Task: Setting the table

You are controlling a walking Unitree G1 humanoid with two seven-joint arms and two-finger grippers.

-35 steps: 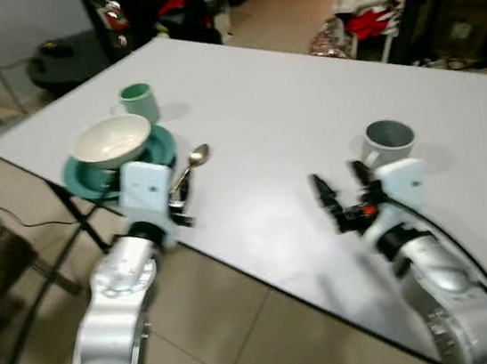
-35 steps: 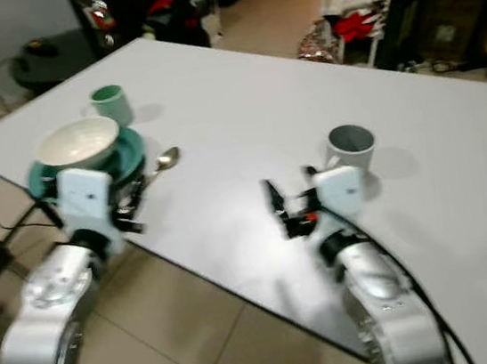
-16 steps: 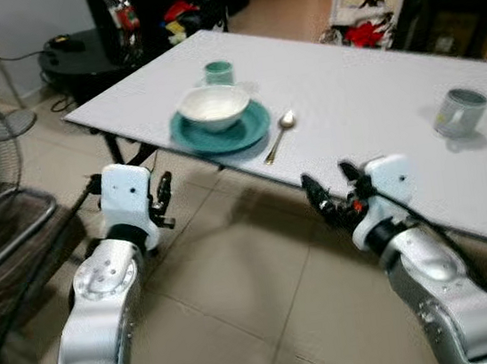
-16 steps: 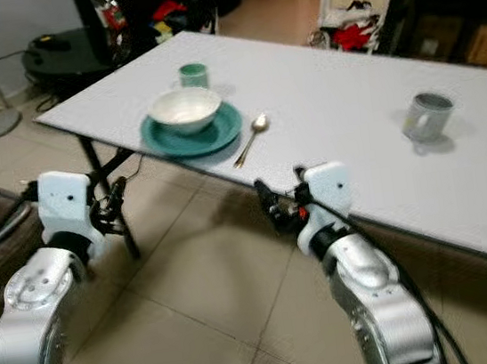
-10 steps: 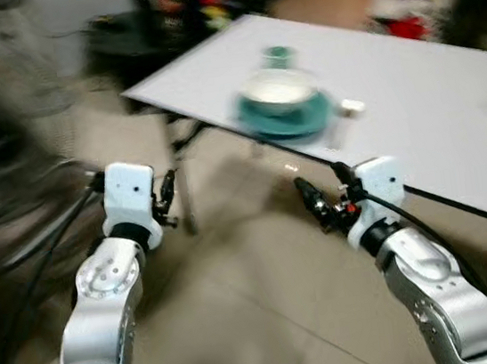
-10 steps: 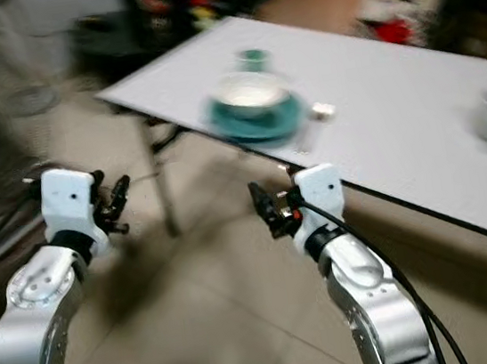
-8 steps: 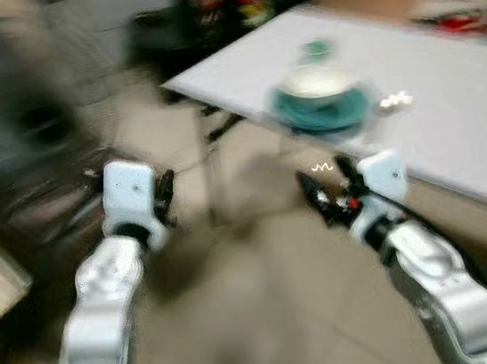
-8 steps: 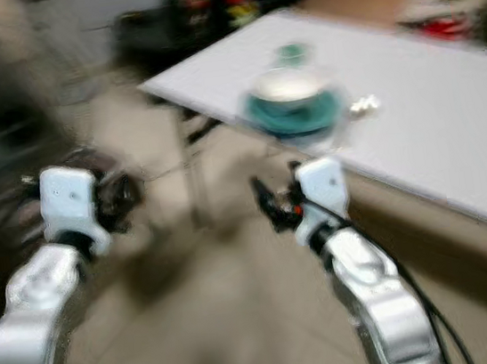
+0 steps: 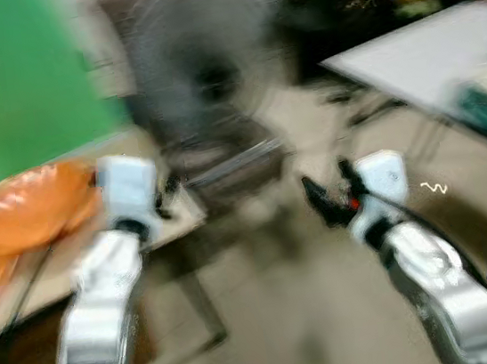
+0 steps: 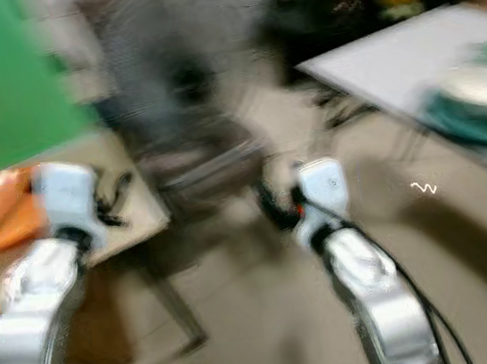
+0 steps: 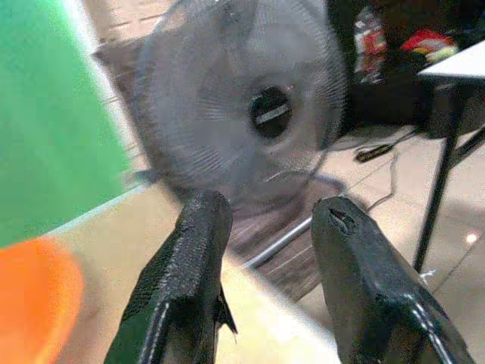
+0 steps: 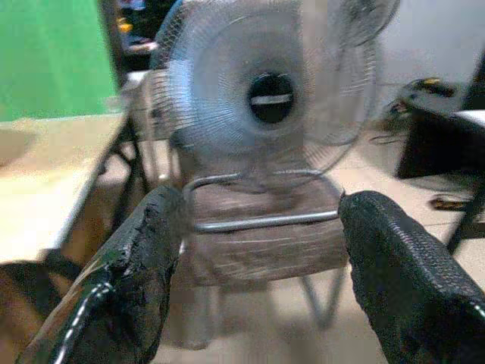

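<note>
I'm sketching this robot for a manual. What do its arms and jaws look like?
Both arms are silver, rounded segments with black cables alongside. Each wrist ends in a white boxy housing. The left gripper and right gripper each have two long, thick black textured fingers; the right gripper's base carries a small red-orange spot.

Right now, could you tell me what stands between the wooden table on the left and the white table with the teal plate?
A fan and a chair under it stand between the wooden table and the white table, as the right wrist view shows clearest.

A fan (image 9: 203,79) is seen straight ahead, with a chair (image 12: 261,235) under it. A low table (image 10: 130,210) is placed to the left, and a table (image 10: 388,55) carrying a plate (image 10: 472,111) to the right.
</note>
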